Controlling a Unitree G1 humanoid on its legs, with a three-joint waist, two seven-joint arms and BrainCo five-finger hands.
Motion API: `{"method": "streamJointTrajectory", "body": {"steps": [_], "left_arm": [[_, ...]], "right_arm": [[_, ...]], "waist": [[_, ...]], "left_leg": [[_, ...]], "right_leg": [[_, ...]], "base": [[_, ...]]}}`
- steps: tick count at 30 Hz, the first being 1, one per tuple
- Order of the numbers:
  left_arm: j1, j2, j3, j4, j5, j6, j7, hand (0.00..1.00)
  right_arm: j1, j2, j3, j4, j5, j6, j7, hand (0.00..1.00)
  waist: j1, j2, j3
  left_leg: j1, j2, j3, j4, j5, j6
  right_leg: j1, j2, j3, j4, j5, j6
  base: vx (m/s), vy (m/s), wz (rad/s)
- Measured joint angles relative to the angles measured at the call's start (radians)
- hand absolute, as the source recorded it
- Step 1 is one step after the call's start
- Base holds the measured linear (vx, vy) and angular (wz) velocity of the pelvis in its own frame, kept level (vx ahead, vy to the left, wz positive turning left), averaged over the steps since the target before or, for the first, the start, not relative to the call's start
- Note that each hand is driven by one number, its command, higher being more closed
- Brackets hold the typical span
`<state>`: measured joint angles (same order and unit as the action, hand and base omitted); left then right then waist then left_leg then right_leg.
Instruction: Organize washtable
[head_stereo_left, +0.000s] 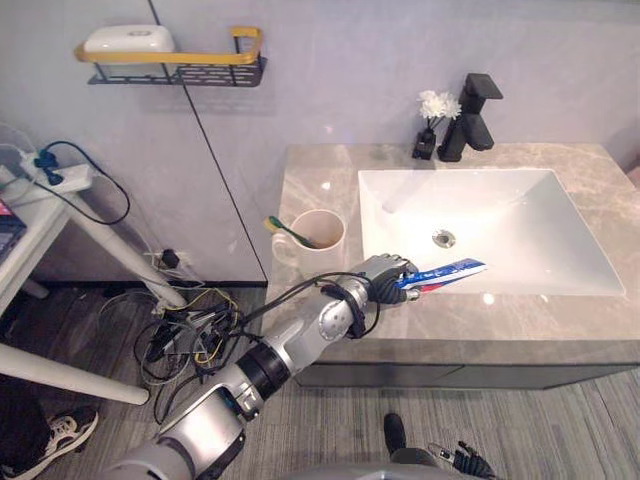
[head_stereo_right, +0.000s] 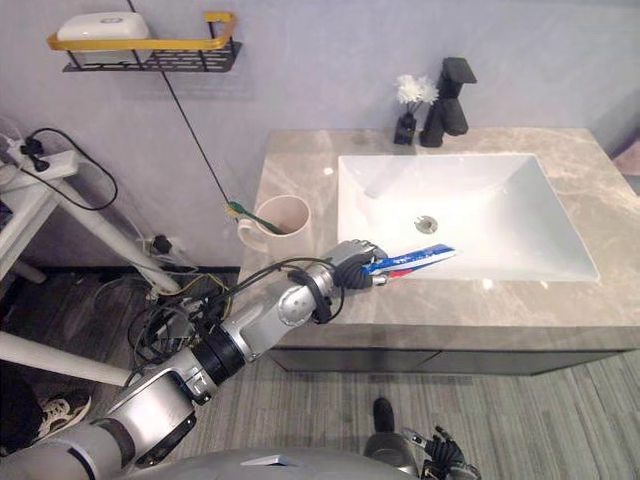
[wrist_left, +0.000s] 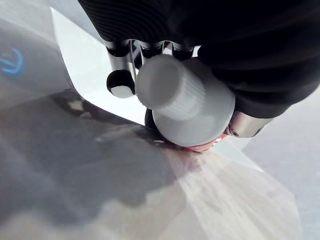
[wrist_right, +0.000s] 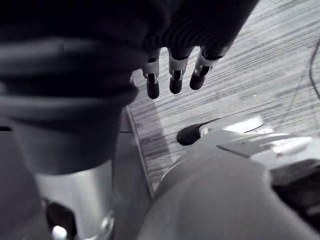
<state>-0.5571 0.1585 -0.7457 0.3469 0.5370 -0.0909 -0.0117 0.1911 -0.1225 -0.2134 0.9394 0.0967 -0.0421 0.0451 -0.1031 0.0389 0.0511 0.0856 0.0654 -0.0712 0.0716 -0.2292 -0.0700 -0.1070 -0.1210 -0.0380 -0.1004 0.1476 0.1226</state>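
Note:
My left hand (head_stereo_left: 385, 280) is curled round a blue, white and red toothpaste tube (head_stereo_left: 447, 272), holding it above the counter's front edge with its flat end pointing over the white sink (head_stereo_left: 480, 225). Up close, the tube's white ribbed cap (wrist_left: 185, 107) sits inside the closed fingers (wrist_left: 120, 82). A cream mug (head_stereo_left: 318, 238) with a green and yellow toothbrush (head_stereo_left: 285, 229) stands on the counter behind and left of that hand. My right hand (wrist_right: 172, 75) hangs over the floor with relaxed fingers, holding nothing.
A black tap (head_stereo_left: 472, 118) and a small black vase of white flowers (head_stereo_left: 433, 122) stand at the counter's back. A wall shelf (head_stereo_left: 175, 62) carries a white soap box (head_stereo_left: 128, 40). Cables (head_stereo_left: 190, 330) lie on the floor left of the marble counter (head_stereo_left: 310, 175).

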Motion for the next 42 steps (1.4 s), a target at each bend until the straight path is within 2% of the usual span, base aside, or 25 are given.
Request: {"method": "streamJointTrajectory", "body": {"steps": [3,7,9,12,17,22,26,29,31,33,36,38,42], "left_arm": [[-0.001,0.002,0.002,-0.041,0.002,0.002,0.001,1.00],[0.000,0.001,-0.004,-0.066,0.033,0.002,-0.006,1.00],[0.000,-0.005,-0.026,-0.077,0.040,0.000,-0.022,1.00],[0.000,-0.007,-0.037,-0.091,0.041,0.000,-0.045,1.00],[0.010,-0.004,-0.044,-0.153,0.066,-0.001,-0.087,1.00],[0.010,-0.012,-0.042,-0.210,0.078,-0.027,-0.097,1.00],[0.011,-0.032,-0.036,-0.257,0.077,-0.035,-0.096,1.00],[0.011,-0.037,-0.029,-0.296,0.077,-0.036,-0.090,1.00],[0.019,-0.037,-0.018,-0.327,0.074,-0.037,-0.086,1.00],[0.055,-0.034,0.026,-0.389,0.055,-0.037,-0.068,1.00],[0.070,-0.029,0.064,-0.446,0.018,-0.035,-0.039,1.00],[0.092,-0.019,0.105,-0.522,-0.014,-0.035,-0.007,1.00],[0.101,0.008,0.132,-0.587,-0.031,-0.036,0.026,1.00]], "right_arm": [[0.091,0.000,0.076,-0.267,0.012,-0.003,0.045,0.00],[0.176,-0.012,0.123,-0.481,0.137,-0.002,0.149,0.00],[0.243,-0.042,0.141,-0.621,0.285,0.002,0.244,0.00],[0.296,-0.070,0.135,-0.738,0.434,0.015,0.343,0.00],[0.340,-0.074,0.117,-0.908,0.687,0.068,0.437,0.00],[0.353,-0.071,0.129,-1.095,0.823,0.120,0.528,0.00],[0.329,-0.054,0.138,-1.177,0.966,0.114,0.505,0.00],[0.295,-0.022,0.146,-1.234,1.029,0.079,0.469,0.00],[0.273,-0.005,0.149,-1.253,1.032,0.054,0.444,0.00],[0.239,0.028,0.155,-1.261,1.032,0.001,0.382,0.00],[0.219,0.053,0.157,-1.262,1.030,-0.039,0.322,0.00],[0.197,0.062,0.167,-1.262,1.013,-0.053,0.283,0.00],[0.152,0.062,0.171,-1.264,0.971,-0.063,0.266,0.00]], "waist": [[0.005,0.001,0.002],[0.004,0.000,0.002],[0.003,-0.001,0.002],[0.001,-0.013,-0.004],[0.003,-0.035,-0.016],[0.004,-0.054,-0.043],[0.012,-0.048,-0.061],[0.029,-0.039,-0.066],[0.034,-0.038,-0.068],[0.039,-0.039,-0.084],[0.045,-0.039,-0.090],[0.060,-0.041,-0.091],[0.064,-0.043,-0.093]], "left_leg": [[-0.014,-0.007,0.030,0.006,-0.001,0.001],[-0.012,-0.017,0.066,0.017,-0.001,0.001],[-0.016,-0.026,0.080,0.023,-0.001,0.001],[-0.026,-0.032,0.091,0.025,-0.001,0.001],[-0.029,-0.035,0.092,0.032,-0.010,0.017],[-0.057,-0.034,0.079,0.063,-0.016,0.025],[-0.075,-0.033,0.061,0.085,-0.016,0.024],[-0.077,-0.032,0.049,0.091,-0.016,0.024],[-0.078,-0.032,0.038,0.094,-0.016,0.024],[-0.084,-0.032,0.028,0.098,-0.015,0.023],[-0.085,-0.034,0.008,0.106,-0.015,0.023],[-0.087,-0.036,0.000,0.110,-0.015,0.023],[-0.098,-0.037,-0.016,0.116,-0.016,0.023]], "right_leg": [[-0.036,-0.001,0.037,0.005,0.011,0.005],[-0.048,-0.002,0.079,0.008,0.020,0.006],[-0.053,-0.006,0.098,0.008,0.023,0.010],[-0.070,-0.008,0.114,0.008,0.032,0.011],[-0.075,-0.007,0.128,0.008,0.040,0.009],[-0.075,-0.010,0.106,0.007,0.043,0.007],[-0.075,-0.012,0.087,0.008,0.045,0.005],[-0.070,-0.013,0.079,0.008,0.045,0.004],[-0.064,-0.014,0.073,0.008,0.046,0.004],[-0.062,-0.018,0.052,0.008,0.046,0.004],[-0.048,-0.023,0.038,0.008,0.046,0.004],[-0.042,-0.026,0.031,0.008,0.045,0.004],[-0.038,-0.027,0.016,0.008,0.044,0.003]], "base": [[0.02,0.011,-0.25],[0.00,0.018,-0.32],[-0.07,0.031,-0.29],[-0.07,0.018,-0.13],[-0.09,0.007,-0.04],[-0.08,-0.001,0.10],[-0.02,-0.009,0.17],[-0.01,-0.011,0.08],[-0.01,-0.004,0.14],[0.00,-0.001,0.17],[0.00,0.006,0.19],[-0.02,0.009,0.15],[-0.03,-0.002,0.14]]}}
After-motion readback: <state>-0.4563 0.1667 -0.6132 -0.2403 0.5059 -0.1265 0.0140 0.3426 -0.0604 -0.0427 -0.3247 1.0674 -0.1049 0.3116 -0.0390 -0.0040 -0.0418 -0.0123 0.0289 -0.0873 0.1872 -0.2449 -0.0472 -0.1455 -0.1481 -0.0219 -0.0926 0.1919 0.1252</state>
